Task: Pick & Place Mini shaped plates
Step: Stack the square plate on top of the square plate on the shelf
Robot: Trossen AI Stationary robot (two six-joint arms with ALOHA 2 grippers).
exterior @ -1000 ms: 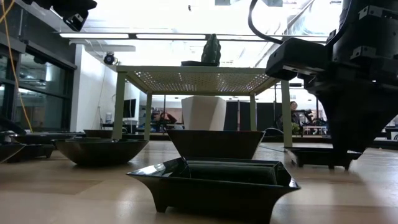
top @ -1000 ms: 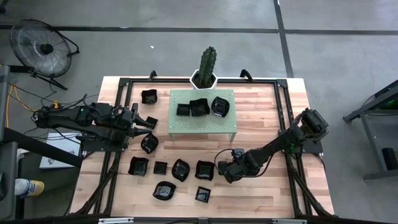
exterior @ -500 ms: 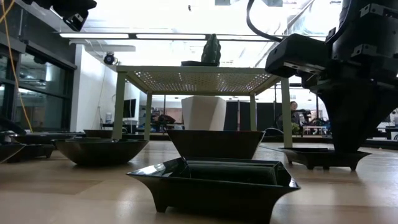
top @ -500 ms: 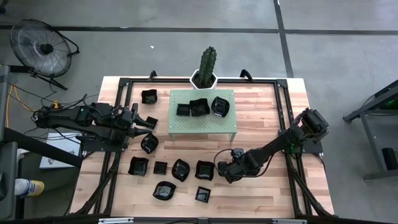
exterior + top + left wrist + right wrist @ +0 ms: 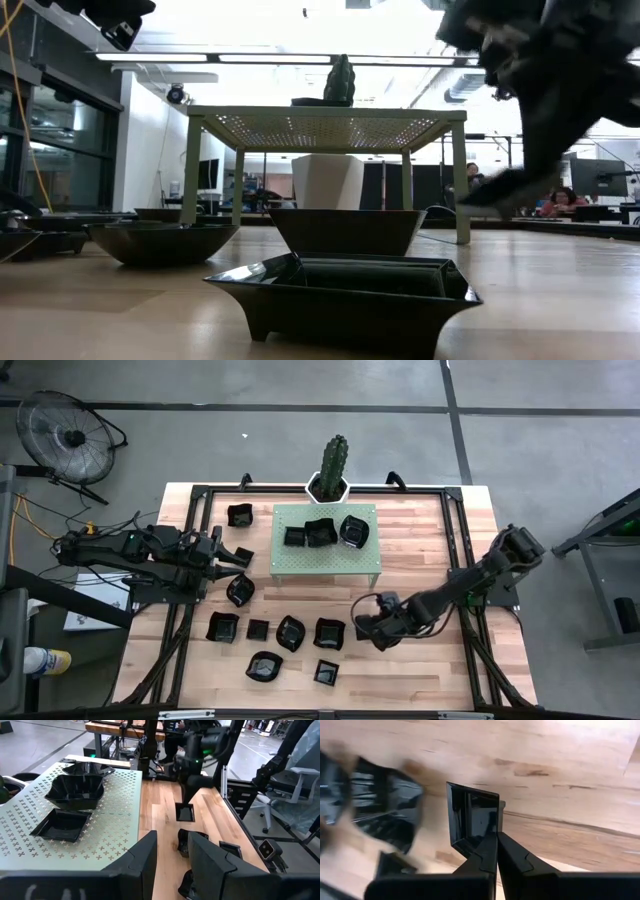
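**Right fingers clamped on square plate rim**

Fingers of right gripper pinch a small square plate by its rim, lifted off the table, in front of the stand's right end. Left gripper waits left of stand, fingers parted, empty.

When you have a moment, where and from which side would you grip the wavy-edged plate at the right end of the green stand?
Probably by its raised rim, from straight above: the wavy-edged plate sits upright on the green perforated stand, so one finger can drop inside the bowl, the other outside. Take the edge facing away from the neighbouring plate, where there is free space.
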